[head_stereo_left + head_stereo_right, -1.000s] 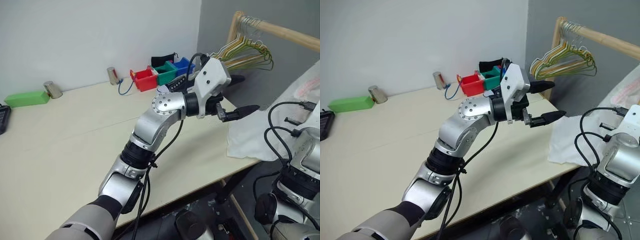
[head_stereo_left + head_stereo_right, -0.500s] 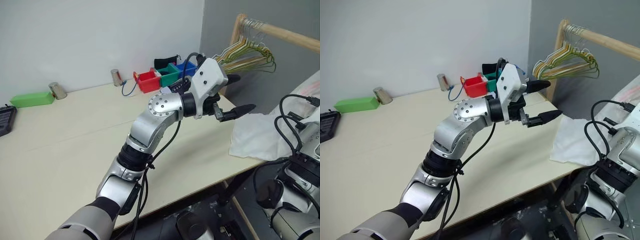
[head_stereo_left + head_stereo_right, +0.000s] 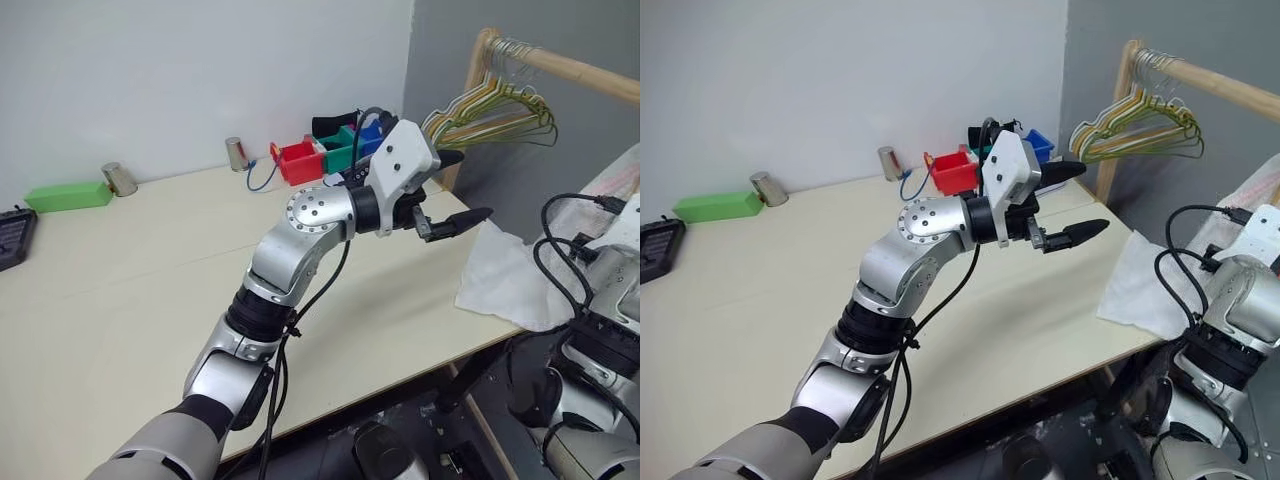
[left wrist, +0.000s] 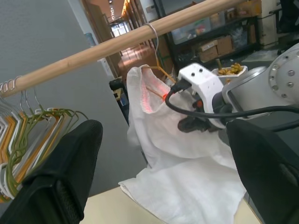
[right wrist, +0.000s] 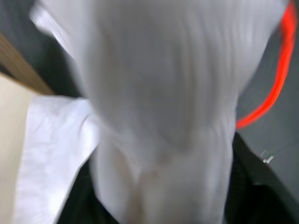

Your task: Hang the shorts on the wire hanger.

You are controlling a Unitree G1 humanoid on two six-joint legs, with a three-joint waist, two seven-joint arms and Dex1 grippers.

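The left gripper (image 3: 452, 190), two black fingers spread wide and empty, hovers left of the wooden rail (image 4: 117, 43). Beneath that rail the white fabric shorts (image 4: 177, 154) hang on the thin wire hanger (image 4: 156, 70), hem trailing onto the table (image 3: 130, 290), probably needing straightening. Whether the right gripper grips them, I cannot tell.

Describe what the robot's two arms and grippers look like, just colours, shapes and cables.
The left arm has silver metal segments, black joint rings, a round silver disc with small holes, a white wrist housing and loose black cables. The left gripper has two tapered black fingers. The right arm is silver and black with a white housing and looping black cables.
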